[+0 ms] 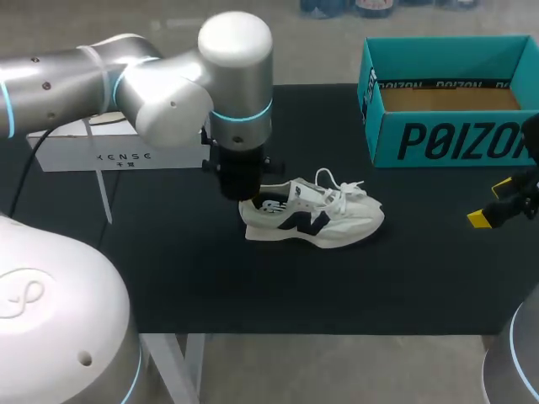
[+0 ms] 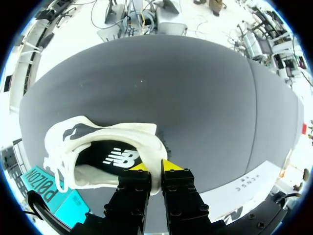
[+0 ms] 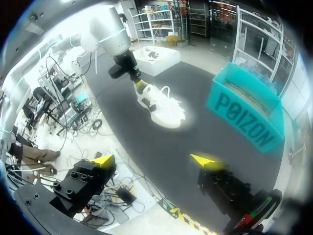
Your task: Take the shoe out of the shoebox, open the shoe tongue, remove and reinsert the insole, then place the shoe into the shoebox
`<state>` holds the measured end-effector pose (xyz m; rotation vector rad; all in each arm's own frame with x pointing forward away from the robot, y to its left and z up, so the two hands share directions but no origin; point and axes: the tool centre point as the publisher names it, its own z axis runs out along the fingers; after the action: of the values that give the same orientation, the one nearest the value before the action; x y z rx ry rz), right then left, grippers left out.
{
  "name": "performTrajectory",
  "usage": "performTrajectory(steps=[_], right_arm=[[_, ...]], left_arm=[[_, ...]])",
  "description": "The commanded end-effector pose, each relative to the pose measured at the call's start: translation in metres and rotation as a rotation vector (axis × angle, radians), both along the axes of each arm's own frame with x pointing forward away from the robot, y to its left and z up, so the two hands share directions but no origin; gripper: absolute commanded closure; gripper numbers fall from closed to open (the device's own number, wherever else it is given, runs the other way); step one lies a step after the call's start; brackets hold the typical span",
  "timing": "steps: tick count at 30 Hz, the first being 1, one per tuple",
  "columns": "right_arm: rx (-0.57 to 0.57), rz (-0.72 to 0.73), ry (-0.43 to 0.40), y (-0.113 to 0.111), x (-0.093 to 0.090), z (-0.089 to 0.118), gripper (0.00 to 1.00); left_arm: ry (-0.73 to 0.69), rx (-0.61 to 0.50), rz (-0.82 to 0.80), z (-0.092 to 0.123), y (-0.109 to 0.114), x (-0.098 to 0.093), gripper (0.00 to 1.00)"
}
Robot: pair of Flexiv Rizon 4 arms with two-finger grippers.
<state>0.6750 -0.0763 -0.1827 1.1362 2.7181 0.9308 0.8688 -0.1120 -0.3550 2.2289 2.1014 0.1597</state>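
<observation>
The white shoe point(image 1: 316, 215) stands upright on the black table point(image 1: 253, 286), outside the open teal shoebox point(image 1: 446, 139), its heel collar pinched between the jaws of the left gripper point(image 2: 155, 169), while the right gripper point(image 3: 154, 160) hangs at the table's right side, jaws spread wide.

Cream shoe point(image 1: 320, 220) with navy side markings; teal box point(image 1: 455, 139) at two o'clock, black lettering, brown inside; black table point(image 1: 253, 286).
</observation>
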Motion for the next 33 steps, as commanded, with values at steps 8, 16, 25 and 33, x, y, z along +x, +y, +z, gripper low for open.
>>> performTrajectory(steps=[8,16,25,33], right_arm=[[-0.001,-0.005,-0.007,0.000,-0.005,-0.001,0.00],[-0.001,-0.005,-0.007,0.000,-0.005,-0.001,0.00],[-0.001,-0.005,-0.007,0.000,-0.005,-0.001,0.00],[-0.001,-0.005,-0.007,0.000,-0.005,-0.001,0.00]], left_arm=[[-0.064,-0.015,-0.003,0.019,-0.004,-0.004,0.00],[-0.147,-0.083,0.030,0.070,0.004,0.006,0.00],[-0.134,-0.135,0.169,0.096,0.042,0.019,0.00],[-0.134,-0.135,0.169,0.096,0.042,0.019,0.00]])
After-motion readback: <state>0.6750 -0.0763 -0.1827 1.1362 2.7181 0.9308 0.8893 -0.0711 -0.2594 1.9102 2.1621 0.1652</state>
